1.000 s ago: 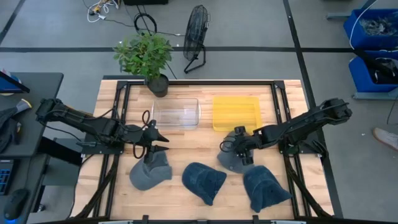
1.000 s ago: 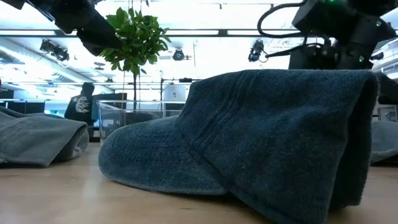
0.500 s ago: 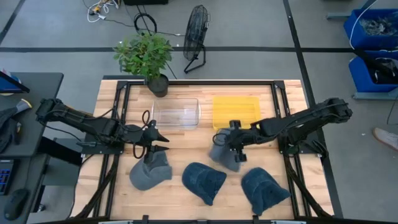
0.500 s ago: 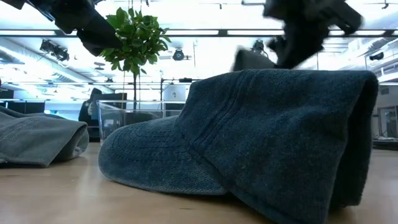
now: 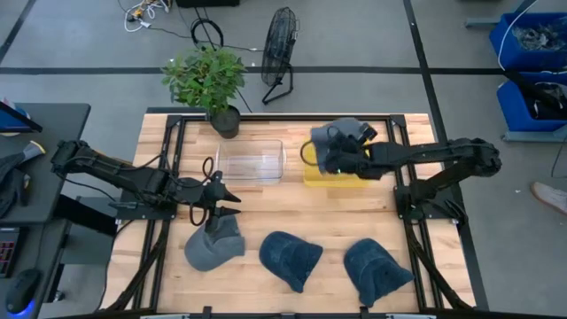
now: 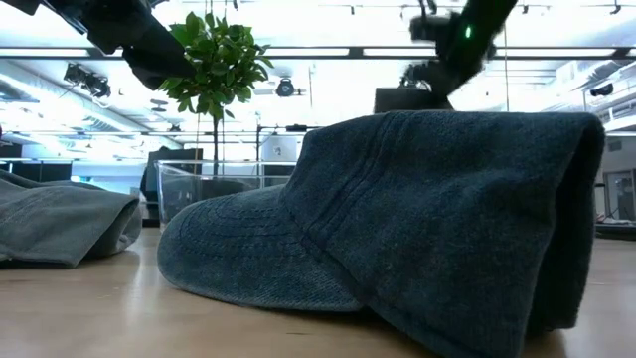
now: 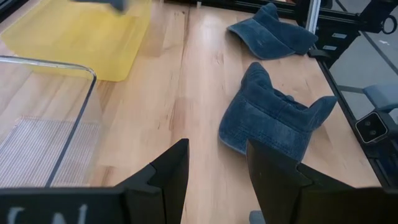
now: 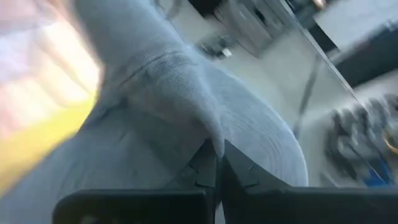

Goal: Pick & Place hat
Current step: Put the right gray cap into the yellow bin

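Observation:
A grey hat (image 5: 347, 129) hangs over the yellow tray (image 5: 354, 174) at the back of the table, with my right gripper (image 5: 330, 156) shut on it. In the right wrist view its pale cloth (image 8: 155, 81) fills the picture. My left gripper (image 5: 227, 199) stands open above the table's left half, just beyond a second grey hat (image 5: 214, 245) that lies on the wood. Two blue hats (image 5: 291, 258) (image 5: 376, 269) rest on the near part of the table; both also show past my left gripper (image 7: 217, 174) as blue hats (image 7: 273, 121) (image 7: 273, 34). My right gripper pinches a raised fold of the grey hat's cloth (image 8: 210, 138) between its two fingers (image 8: 231, 167). The arm reaches in from the table's right side. The hat is lifted clear, above the yellow tray; which part of the hat the fold belongs to I cannot tell.
A clear plastic bin (image 5: 251, 160) stands left of the yellow tray. A potted plant (image 5: 208, 81) sits at the far left corner, and a floor fan (image 5: 280, 44) stands beyond the table. The middle blue hat (image 6: 397, 229) fills the low view.
My right gripper has shut on the grey hat that lay at the right middle of the table, lifted it clear of the wood and carried it toward the far edge, over the yellow tray.

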Robot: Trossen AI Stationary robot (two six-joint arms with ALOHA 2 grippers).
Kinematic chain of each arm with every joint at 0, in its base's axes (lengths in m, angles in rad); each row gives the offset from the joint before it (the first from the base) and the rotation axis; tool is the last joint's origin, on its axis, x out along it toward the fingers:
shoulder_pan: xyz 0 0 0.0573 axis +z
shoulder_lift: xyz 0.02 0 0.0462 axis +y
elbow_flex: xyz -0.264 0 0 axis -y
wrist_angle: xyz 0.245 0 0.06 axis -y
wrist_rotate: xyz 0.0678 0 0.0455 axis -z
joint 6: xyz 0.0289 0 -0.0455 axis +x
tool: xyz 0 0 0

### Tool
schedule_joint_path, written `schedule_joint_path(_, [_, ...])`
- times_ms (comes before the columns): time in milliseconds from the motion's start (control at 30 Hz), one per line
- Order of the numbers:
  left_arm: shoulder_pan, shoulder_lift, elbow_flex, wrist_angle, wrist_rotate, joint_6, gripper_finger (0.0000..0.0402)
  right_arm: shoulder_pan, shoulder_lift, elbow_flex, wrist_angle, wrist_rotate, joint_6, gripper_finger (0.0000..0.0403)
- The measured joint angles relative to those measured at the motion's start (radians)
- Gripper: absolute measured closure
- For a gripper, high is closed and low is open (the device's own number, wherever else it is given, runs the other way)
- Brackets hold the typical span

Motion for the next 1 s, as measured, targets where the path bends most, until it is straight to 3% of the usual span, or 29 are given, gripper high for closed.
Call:
schedule_joint_path(100, [0.000, 0.000, 0.000, 0.000, 0.000, 0.004, 0.0236, -0.079, 0.001, -0.067, 0.031, -0.017, 0.012, 0.0400])
schedule_joint_path(200, [0.000, 0.000, 0.000, 0.000, 0.000, 0.004, 0.0236, -0.127, 0.001, -0.154, 0.124, -0.108, 0.071, 0.0400])
schedule_joint_path(333, [0.000, 0.000, 0.000, -0.002, 0.000, 0.001, 0.0236, -0.129, 0.001, -0.259, 0.253, -0.179, 0.071, 0.0400])
schedule_joint_path(633, [0.000, 0.000, 0.000, -0.003, 0.000, 0.008, 0.0236, -0.139, 0.001, -0.313, 0.247, -0.450, 0.079, 0.0397])
schedule_joint_path(1000, [0.000, 0.000, 0.000, -0.003, 0.000, -0.035, 0.0236, -0.172, 0.001, -0.315, 0.252, -0.460, 0.029, 0.0337])
